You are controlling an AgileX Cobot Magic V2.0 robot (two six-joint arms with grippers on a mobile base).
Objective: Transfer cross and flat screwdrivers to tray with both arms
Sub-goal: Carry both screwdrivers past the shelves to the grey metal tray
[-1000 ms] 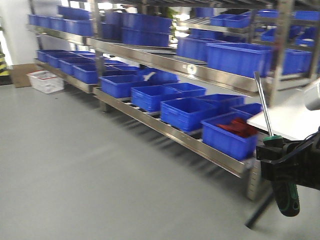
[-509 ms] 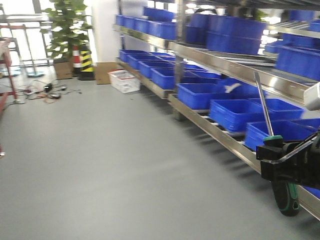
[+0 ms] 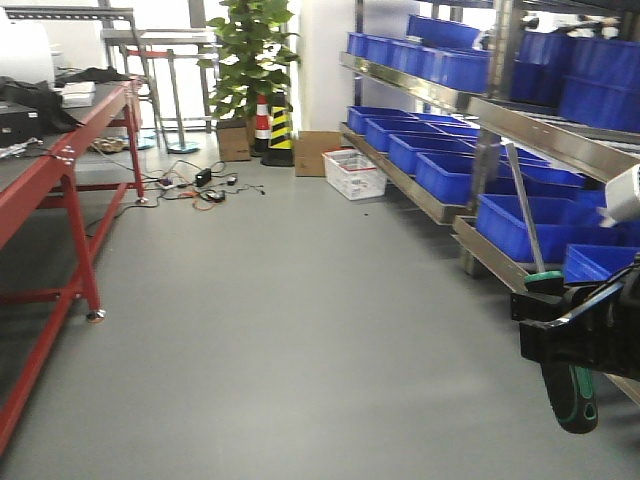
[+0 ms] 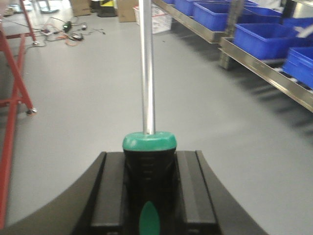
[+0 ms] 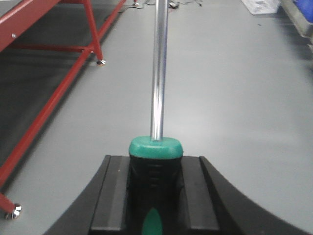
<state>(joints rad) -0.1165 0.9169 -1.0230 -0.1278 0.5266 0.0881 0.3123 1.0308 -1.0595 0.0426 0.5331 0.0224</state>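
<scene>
Gripping appears complete: left gripper (image 4: 149,164) fingers (image 4: 115,188) pinch the left screwdriver (image 4: 146,73) (slim steel shaft, black-and-green handle); right gripper (image 5: 155,169) fingers (image 5: 116,193) pinch the matching right screwdriver (image 5: 159,73), above grey floor (image 4: 73,98). Tray not in view; 2 placements remain.

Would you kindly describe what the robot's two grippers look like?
The matte black left gripper and the matte black right gripper look alike. Each has two flat, rectangular finger blocks with stepped edges, set on a broad base that flares outward in curves. No markings show. In the front view, a thin black cable loops across one blocky black housing.
</scene>
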